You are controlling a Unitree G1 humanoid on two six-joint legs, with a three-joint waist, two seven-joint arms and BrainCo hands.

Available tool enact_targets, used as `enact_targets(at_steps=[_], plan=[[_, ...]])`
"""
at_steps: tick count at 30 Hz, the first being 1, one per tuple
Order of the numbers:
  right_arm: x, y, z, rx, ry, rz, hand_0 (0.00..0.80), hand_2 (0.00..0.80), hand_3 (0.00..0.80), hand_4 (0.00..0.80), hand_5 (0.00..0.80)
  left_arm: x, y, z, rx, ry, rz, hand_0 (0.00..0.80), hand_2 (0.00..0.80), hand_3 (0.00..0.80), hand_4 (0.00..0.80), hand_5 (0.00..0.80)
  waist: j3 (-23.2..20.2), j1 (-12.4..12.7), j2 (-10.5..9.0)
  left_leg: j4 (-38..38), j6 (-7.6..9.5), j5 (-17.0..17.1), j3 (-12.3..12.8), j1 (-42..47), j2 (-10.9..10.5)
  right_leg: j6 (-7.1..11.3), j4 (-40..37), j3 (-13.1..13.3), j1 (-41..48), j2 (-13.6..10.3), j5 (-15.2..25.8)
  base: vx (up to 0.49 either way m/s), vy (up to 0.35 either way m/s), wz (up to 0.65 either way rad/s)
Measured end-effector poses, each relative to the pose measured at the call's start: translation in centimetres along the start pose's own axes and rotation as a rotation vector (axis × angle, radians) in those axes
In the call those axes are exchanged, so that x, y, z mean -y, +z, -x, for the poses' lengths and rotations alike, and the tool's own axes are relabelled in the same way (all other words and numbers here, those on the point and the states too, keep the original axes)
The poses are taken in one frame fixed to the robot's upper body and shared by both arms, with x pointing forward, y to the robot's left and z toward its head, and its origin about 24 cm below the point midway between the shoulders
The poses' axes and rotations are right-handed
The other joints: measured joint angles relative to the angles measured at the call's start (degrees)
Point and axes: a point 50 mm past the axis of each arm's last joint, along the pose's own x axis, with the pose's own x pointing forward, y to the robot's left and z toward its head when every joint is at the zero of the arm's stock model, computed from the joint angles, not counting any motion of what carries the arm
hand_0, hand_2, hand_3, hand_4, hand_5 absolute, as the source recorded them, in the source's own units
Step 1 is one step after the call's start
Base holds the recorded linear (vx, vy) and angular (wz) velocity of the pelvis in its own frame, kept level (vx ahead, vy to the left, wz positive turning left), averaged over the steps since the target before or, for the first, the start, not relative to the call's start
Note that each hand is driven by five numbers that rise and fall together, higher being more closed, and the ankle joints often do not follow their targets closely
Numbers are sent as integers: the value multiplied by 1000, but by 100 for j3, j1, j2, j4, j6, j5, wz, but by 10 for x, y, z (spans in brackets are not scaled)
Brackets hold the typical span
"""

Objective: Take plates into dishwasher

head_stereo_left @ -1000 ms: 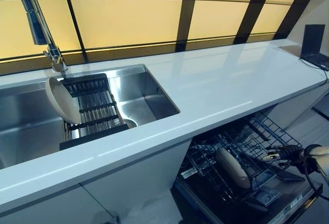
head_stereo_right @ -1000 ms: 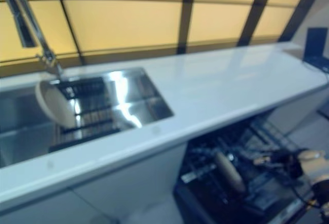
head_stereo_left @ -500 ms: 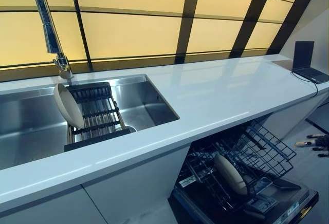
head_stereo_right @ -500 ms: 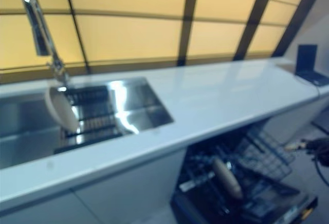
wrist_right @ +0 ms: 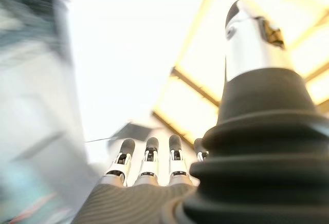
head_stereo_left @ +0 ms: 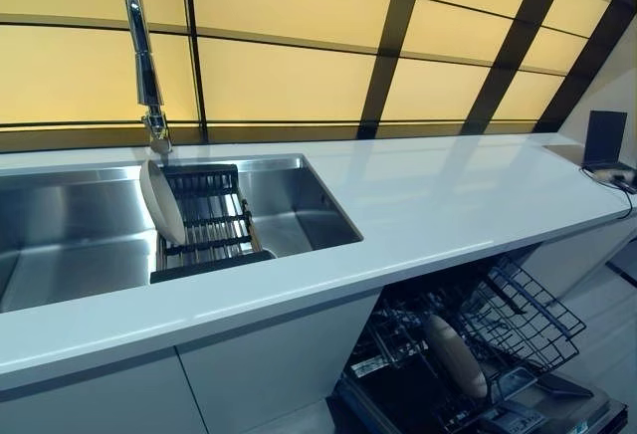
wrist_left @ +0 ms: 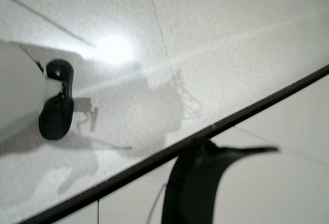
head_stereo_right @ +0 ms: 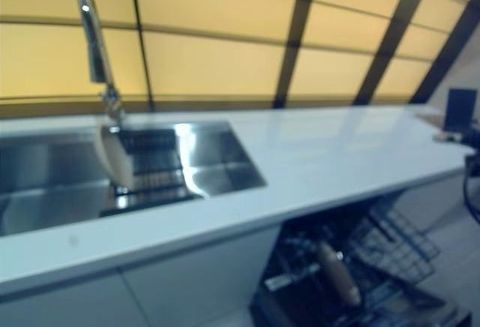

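A white plate [head_stereo_left: 162, 201] stands on edge in a dark drying rack [head_stereo_left: 211, 225] inside the steel sink [head_stereo_left: 70, 245]. Below the counter the dishwasher is open, and a second white plate [head_stereo_left: 455, 355] stands on edge in its pulled-out lower wire rack [head_stereo_left: 508, 320]. My right hand [wrist_right: 148, 165] shows at the right edge of both eye views and in the right wrist view: its fingers are straight, the thumb stands apart, and it holds nothing, with the lit window panels beyond it. The left hand shows in no view; the left wrist view shows floor, a dark line along a white panel and two dark shapes.
A tall chrome tap [head_stereo_left: 142, 56] rises behind the sink. The long white counter [head_stereo_left: 438, 200] runs to the right, where a dark laptop [head_stereo_left: 604, 142] stands at its far end. White cabinet fronts [head_stereo_left: 269, 364] sit to the left of the open dishwasher door [head_stereo_left: 557, 416].
My right hand has drawn back from the dishwasher rack and risen at the right edge of both eye views. The head camera has swung, so the whole scene shifted right. Both plates stay put.
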Motion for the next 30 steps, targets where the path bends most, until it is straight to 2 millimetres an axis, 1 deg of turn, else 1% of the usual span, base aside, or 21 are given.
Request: enact_targets(at_steps=[3,4,6,8,9,10,12,16,18,19,20,21,22,23,24,25,26,27,28,29,30], plan=[[-16,19,1,134,30,9,0,0,0,0,0,2,-1,0,-4,-8,-11,0,0,0,0,0,-1,13,-1,4,5,4,-86,1,-19,10,0,-41,42,-10,-29,13,13,18],[-29,30,3,227,45,62,0,0,0,0,0,3,-2,0,-8,-10,-22,0,0,0,0,0,-2,100,-4,3,8,9,-123,-12,-31,19,0,-60,48,-16,-41,18,15,11],[-42,41,7,315,66,156,0,0,0,0,0,4,-4,0,-14,-16,-54,0,0,0,0,0,-2,176,-4,2,16,15,-186,-42,-53,32,0,-127,57,-31,-58,19,15,17],[-54,48,10,380,72,243,0,0,0,0,0,5,-6,0,-24,-21,-93,0,0,0,0,0,-4,164,-7,3,21,20,-214,-55,-67,34,0,-141,55,-41,-67,20,12,13],[-61,53,12,424,78,311,0,0,0,0,0,7,-7,0,-26,-27,-116,0,0,0,0,0,-5,208,-12,4,25,25,-242,-91,-77,41,0,-156,48,-45,-71,24,11,25],[-72,60,17,499,90,414,0,0,0,0,0,8,-8,0,-32,-34,-140,0,0,0,0,0,-8,234,-20,13,34,39,-348,-105,-113,60,0,-182,53,-59,-94,23,9,32],[-81,68,19,561,78,528,0,0,0,0,0,10,-8,0,-32,-42,-171,0,0,0,0,0,-5,330,-24,7,41,80,-392,-139,-136,58,0,-188,51,-69,-98,15,8,26],[-103,93,32,767,35,781,0,0,0,0,0,13,-11,0,-49,-56,-295,0,0,0,0,0,28,368,-80,0,45,127,-514,-232,-166,82,0,-285,49,-79,-144,32,3,24],[-111,104,39,850,20,840,0,0,0,0,0,13,-13,0,-59,-60,-346,0,0,0,0,0,41,453,-105,0,44,127,-526,-238,-168,100,0,-315,58,-79,-166,24,-1,9],[-118,118,49,943,0,862,0,0,0,0,0,13,-13,0,-62,-62,-387,0,0,0,0,0,61,511,-143,2,41,129,-542,-269,-170,107,-1,-342,55,-79,-181,16,3,10],[-118,118,49,943,0,862,0,0,0,0,0,13,-13,0,-62,-62,-387,0,0,0,0,0,61,511,-143,2,41,129,-542,-269,-170,107,-1,-342,55,-79,-181,1,13,25],[-124,134,59,1034,-29,873,0,0,0,0,0,12,-13,0,-71,-64,-457,0,0,0,0,0,99,511,-181,1,42,150,-571,-325,-177,105,0,-418,51,-80,-193,-16,29,22],[-128,141,62,1068,-43,886,0,0,0,0,0,12,-14,0,-81,-66,-505,0,0,0,0,0,120,568,-195,0,40,154,-582,-357,-179,106,0,-445,58,-79,-197,-26,57,35],[-130,145,65,1102,-61,903,0,0,0,0,0,12,-11,0,-91,-72,-555,0,0,0,0,0,130,553,-207,23,38,147,-430,-464,-164,110,2,-529,61,-90,-214,-43,75,52],[-130,148,69,1126,-75,919,0,0,0,0,0,14,-8,-1,-97,-77,-579,0,0,0,0,0,138,446,-212,114,85,143,-51,-619,-97,123,4,-715,72,-106,-255,28,64,71],[-129,149,70,1136,-81,927,0,0,0,0,0,16,-5,-2,-97,-82,-591,0,0,0,0,0,143,407,-210,168,102,149,186,-695,-42,130,8,-827,88,-112,-278,45,67,100],[-128,149,72,1150,-95,955,0,0,0,0,0,20,0,-3,-91,-92,-618,0,0,0,0,0,153,338,-209,274,119,146,629,-804,61,146,48,-975,120,-167,-372,81,101,111],[-128,149,73,1164,-105,992,0,0,0,0,0,24,4,-4,-89,-99,-645,0,0,0,0,0,164,301,-199,366,148,158,985,-823,130,178,91,-1069,183,-190,-451,25,226,126],[-129,149,74,1177,-118,1018,0,0,0,0,0,29,7,-5,-76,-114,-673,0,0,0,0,0,203,316,-183,403,221,151,1097,-801,72,240,335,-1068,197,-303,-618,18,197,90],[-130,149,75,1183,-121,1020,0,0,0,0,0,31,8,-5,-71,-117,-677,0,0,0,0,0,227,342,-177,417,241,163,1089,-795,40,269,411,-1068,197,-331,-659,38,241,75],[-137,150,78,1218,-122,1002,0,0,0,0,0,33,12,-6,-61,-119,-676,0,0,0,0,0,357,344,-121,425,327,187,1031,-729,-50,360,747,-1067,179,-498,-773,72,152,44]])
